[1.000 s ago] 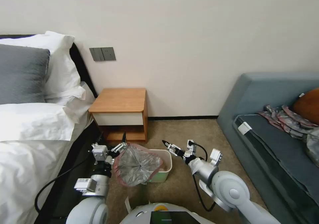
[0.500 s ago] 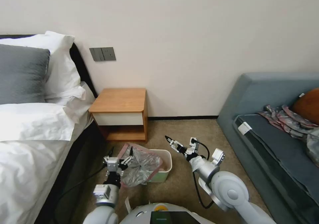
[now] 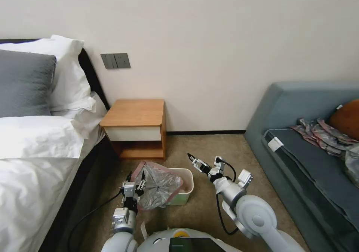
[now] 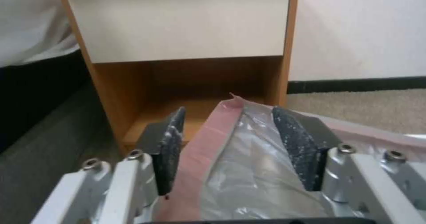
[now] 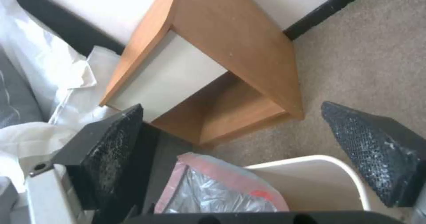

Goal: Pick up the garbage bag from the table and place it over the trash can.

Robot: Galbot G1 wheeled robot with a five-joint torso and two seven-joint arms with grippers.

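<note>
While the robot is looking down at the floor, the trash can (image 3: 185, 192) is sitting on the carpet (image 3: 209, 147) right in front of it. The garbage bag (image 3: 159, 186) is lying over the left part of the trash can. It is spilling past the trash can's left side, and its pink edge is poking up at the far left corner. The right part of the trash can's white rim is showing bare.

The left gripper (image 3: 135, 177) is sitting at the left side of the trash can, right by the bag's edge. Its fingers (image 4: 171, 144) are spread apart. In the left wrist view the bag's pink edge is running between the two fingers, but they are not squeezing it. I cannot tell if one finger is touching the bag.

The right gripper (image 3: 191, 158) is hanging just past the far right corner of the trash can, above the carpet. In the right wrist view its fingers (image 5: 111, 147) are spread wide and they are holding nothing. The bag and the white rim are showing below them.

Behind the trash can, the table (image 3: 134, 113) is standing against the wall (image 3: 209, 39). Its top is bare. The bed (image 3: 33, 147) is lying to the left of the trash can and farther back. The grey sofa (image 3: 299, 132) is sitting to the right of the trash can, with more pink-edged garbage bags on its seat.
</note>
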